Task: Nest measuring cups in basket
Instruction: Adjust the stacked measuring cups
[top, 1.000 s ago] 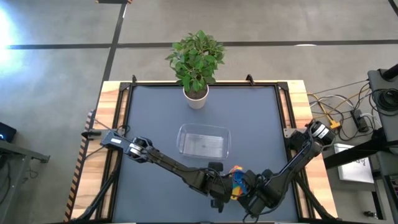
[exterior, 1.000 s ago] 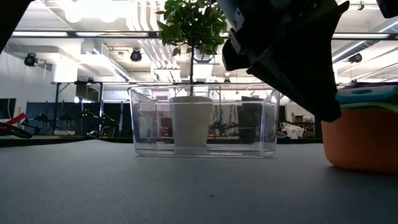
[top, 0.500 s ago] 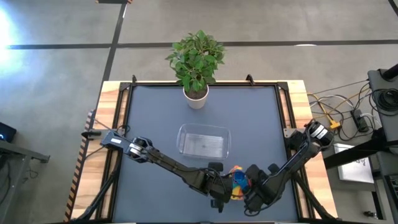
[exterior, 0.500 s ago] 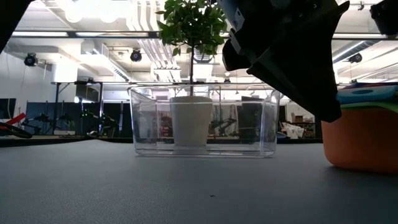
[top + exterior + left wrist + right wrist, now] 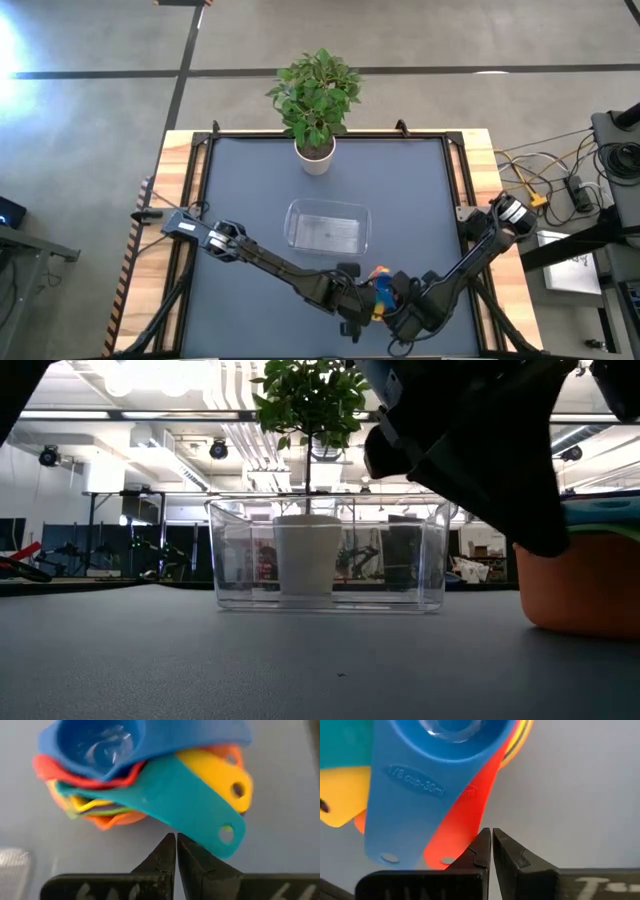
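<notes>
The measuring cups [image 5: 380,289] sit nested in one stack near the table's near edge, with the blue cup [image 5: 95,745] on top over red, teal, yellow, green and orange. The large orange cup [image 5: 585,585] stands on the table. My left gripper [image 5: 176,842] is shut, its tips at the edge of the teal handle [image 5: 200,810] on the stack's left. My right gripper [image 5: 491,837] is shut beside the red handle [image 5: 457,832] on the stack's right. The clear basket [image 5: 290,227] lies farther back with nothing in it. My left gripper's shut fingertips stand right at the long edge of the teal handle [image 5: 172,827], coming in low from the table's left; I cannot tell whether they touch it. My right gripper's shut fingertips are at the side edge of the red handle [image 5: 470,837]; touching or not, I cannot tell.
A white pot [image 5: 316,158] with a green plant stands at the far edge behind the basket [image 5: 328,555]. Both arms crowd the near right part of the table around the stack. Cables and equipment lie off the table's right edge.
The right gripper has hardly moved beside the stack, and in the low view the dark arm still covers part of the orange cup. The stack has stayed where it was.
</notes>
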Controlling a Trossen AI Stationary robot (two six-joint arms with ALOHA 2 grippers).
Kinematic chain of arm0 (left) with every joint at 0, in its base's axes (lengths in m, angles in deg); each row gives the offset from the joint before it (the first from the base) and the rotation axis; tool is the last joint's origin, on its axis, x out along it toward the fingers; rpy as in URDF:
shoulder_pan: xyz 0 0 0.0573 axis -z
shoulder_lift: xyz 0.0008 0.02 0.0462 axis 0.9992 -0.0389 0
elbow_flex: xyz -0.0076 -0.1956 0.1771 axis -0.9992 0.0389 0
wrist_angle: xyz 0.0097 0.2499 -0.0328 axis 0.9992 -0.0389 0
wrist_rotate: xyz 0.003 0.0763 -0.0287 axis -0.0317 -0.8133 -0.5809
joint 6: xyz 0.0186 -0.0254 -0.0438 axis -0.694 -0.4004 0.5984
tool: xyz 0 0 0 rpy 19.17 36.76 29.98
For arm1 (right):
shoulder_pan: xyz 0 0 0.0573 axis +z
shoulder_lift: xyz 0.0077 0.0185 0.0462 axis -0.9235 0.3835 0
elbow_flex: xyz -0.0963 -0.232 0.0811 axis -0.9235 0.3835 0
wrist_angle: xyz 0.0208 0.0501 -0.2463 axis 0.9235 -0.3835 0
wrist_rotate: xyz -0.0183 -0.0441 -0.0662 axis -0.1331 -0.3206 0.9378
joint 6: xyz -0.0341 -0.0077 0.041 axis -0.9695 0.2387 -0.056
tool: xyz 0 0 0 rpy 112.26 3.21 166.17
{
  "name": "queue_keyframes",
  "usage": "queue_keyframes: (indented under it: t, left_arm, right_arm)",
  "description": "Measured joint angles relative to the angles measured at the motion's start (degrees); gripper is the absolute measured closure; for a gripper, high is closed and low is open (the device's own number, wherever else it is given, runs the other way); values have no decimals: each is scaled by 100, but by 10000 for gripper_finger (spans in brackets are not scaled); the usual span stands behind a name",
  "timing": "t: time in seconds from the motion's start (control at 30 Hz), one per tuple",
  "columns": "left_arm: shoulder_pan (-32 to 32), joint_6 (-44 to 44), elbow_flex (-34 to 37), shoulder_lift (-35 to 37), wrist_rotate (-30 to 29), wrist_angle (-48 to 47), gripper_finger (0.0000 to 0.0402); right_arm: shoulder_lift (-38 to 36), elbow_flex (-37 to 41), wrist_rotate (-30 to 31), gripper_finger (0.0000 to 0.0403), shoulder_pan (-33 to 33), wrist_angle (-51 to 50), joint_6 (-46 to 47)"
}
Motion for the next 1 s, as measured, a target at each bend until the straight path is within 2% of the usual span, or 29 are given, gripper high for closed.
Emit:
queue_keyframes:
  t: [0.4,1.0]
  left_arm:
    - [-3,-14,55,-33,101,258,402]
    - [-39,-139,60,-63,91,618,402]
  right_arm:
    - [0,-14,50,394,-224,709,-392]
    - [-2,-9,146,394,-503,852,-722]
